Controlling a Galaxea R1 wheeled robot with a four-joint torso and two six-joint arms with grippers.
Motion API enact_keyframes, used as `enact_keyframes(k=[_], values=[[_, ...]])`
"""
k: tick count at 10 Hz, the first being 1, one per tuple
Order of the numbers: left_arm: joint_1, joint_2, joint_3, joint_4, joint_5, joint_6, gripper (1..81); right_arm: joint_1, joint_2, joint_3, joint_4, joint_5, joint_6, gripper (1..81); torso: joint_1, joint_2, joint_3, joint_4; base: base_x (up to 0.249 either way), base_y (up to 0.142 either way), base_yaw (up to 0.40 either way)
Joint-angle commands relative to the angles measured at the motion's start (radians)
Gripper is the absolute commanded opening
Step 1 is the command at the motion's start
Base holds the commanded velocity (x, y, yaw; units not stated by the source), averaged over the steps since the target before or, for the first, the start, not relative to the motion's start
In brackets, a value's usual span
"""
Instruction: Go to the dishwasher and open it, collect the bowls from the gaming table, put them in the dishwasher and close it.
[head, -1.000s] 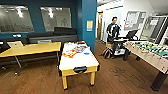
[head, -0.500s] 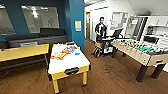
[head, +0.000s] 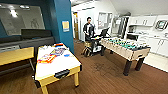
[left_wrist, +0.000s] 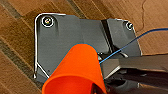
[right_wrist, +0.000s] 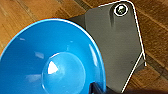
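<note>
An orange bowl (left_wrist: 75, 70) hangs over the wood floor in the left wrist view, with my left gripper (left_wrist: 96, 88) shut on its rim. In the right wrist view a blue bowl (right_wrist: 50, 62) is likewise carried above the floor, my right gripper (right_wrist: 96, 88) shut on its edge. The gaming table (head: 130, 53), with a green field and rods, stands to the right ahead in the head view. The dishwasher is out of view.
A white-topped low table (head: 57, 63) with coloured markings stands near on the left, a yellow table (head: 15, 55) beside it. A blue pillar (head: 62, 22) rises behind them. A person (head: 88, 30) stands by a rig at the gaming table's far end. White kitchen cabinets (head: 156, 43) line the right wall.
The whole head view has shifted: both tables have slid to the left, so the camera has turned right.
</note>
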Motion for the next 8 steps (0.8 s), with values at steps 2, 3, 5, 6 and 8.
enact_keyframes(k=[2,3,5,6,8], values=[[-0.036,-0.009,0.003,0.015,0.033,0.001,1.0,0.039,0.027,0.027,-0.038,-0.004,-0.015,1.0,0.0,0.0,0.0,0.0,0.0,0.0,-0.341],[-0.036,-0.009,0.003,0.015,0.033,0.001,1.0,0.039,0.027,0.027,-0.046,-0.004,-0.015,1.0,0.0,0.0,0.0,0.0,0.0,0.0,-0.341],[-0.037,-0.009,0.003,0.015,0.034,0.001,1.0,0.041,0.028,0.027,-0.046,-0.004,-0.014,1.0,0.0,0.0,0.0,0.0,0.0,0.0,-0.341],[-0.039,-0.009,0.003,0.015,0.034,0.001,1.0,0.042,0.028,0.027,-0.046,-0.004,-0.014,1.0,0.0,0.0,0.0,0.0,0.0,0.0,-0.342],[-0.039,-0.009,0.003,0.015,0.034,0.001,1.0,0.041,0.028,0.027,-0.046,-0.004,-0.014,1.0,0.0,0.0,0.0,0.0,0.0,0.0,-0.341]])
